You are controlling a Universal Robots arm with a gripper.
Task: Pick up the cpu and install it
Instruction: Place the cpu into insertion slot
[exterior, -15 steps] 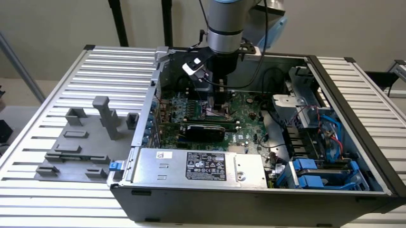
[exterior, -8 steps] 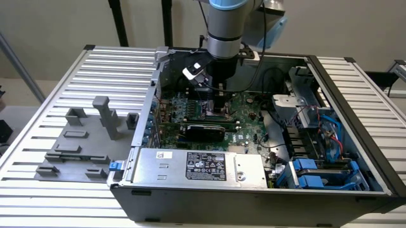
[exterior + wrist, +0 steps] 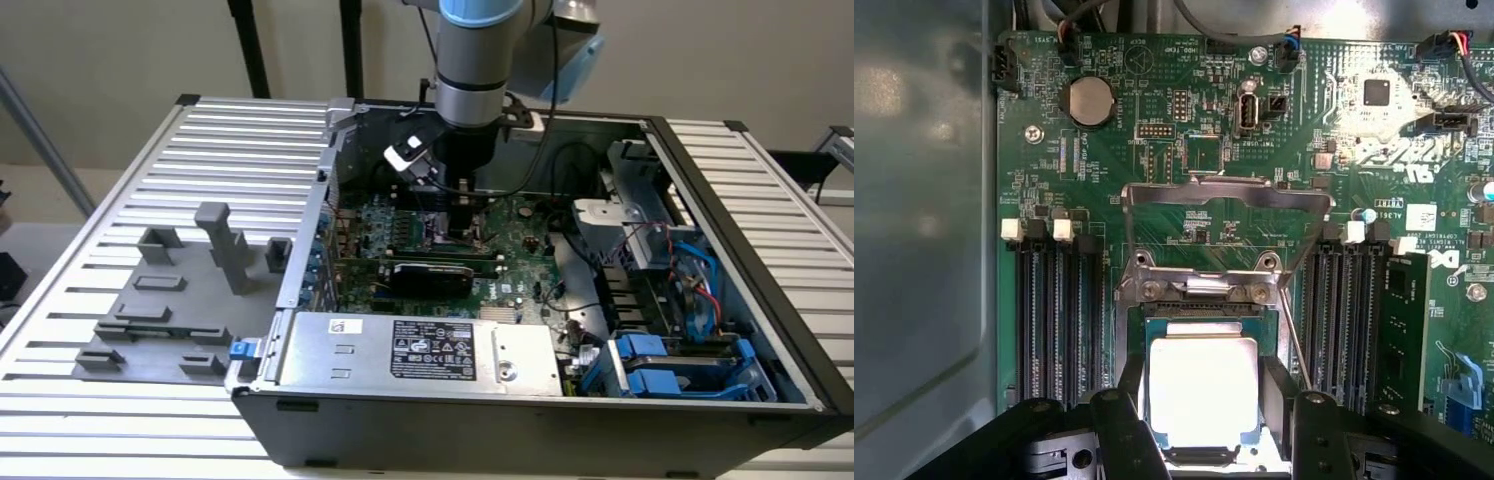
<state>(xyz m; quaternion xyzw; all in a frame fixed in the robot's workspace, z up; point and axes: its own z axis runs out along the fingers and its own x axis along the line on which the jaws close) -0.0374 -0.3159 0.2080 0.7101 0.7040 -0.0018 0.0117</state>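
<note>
Cpu (image 3: 1202, 390): flat square, pale silver metal lid on green edge, sits over dark metal-framed socket (image 3: 1199, 292) on green motherboard (image 3: 1154, 140), inside black computer case (image 3: 534, 425). Cannot tell if seated. Gripper (image 3: 1204, 400): black fingers (image 3: 1126, 420) open astride cpu's opposite edges, not gripping it. Bare-steel load plate (image 3: 1226, 192) hinged up.

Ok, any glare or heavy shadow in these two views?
Wrist view: glare washes out the cpu to near white, no markings legible; soft reflections on the case wall. Exterior view: even light, no glare, the motherboard shaded beneath the arm.
</note>
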